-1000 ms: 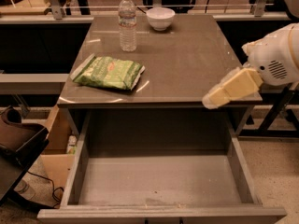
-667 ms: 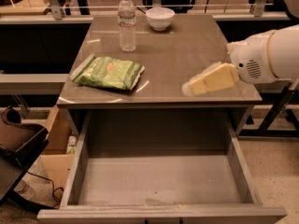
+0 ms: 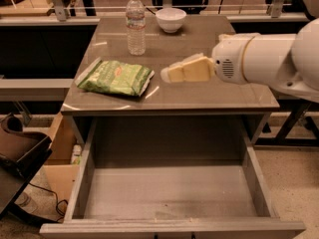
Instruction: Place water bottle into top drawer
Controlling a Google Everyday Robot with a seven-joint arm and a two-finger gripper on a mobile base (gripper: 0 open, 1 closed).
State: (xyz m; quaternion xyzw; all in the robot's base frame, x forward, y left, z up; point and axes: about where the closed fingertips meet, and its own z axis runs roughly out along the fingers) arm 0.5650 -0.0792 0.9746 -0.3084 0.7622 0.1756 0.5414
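The water bottle (image 3: 135,23) stands upright at the back left of the table top, clear and ribbed with a white cap. The top drawer (image 3: 169,190) is pulled wide open below the table's front edge, and nothing lies on its flat grey bottom. My gripper (image 3: 167,73) reaches in from the right on a white arm and hovers over the middle of the table top, right of the green bag and in front of and to the right of the bottle. It holds nothing.
A green snack bag (image 3: 115,77) lies on the table's front left. A white bowl (image 3: 171,19) stands at the back, right of the bottle. A tan wooden box (image 3: 57,153) sits on the floor at the left, and a dark object on a black stand.
My gripper has moved left from the table's right edge to above its middle, closer to the bottle. The bottle, bag, bowl and drawer have not moved.
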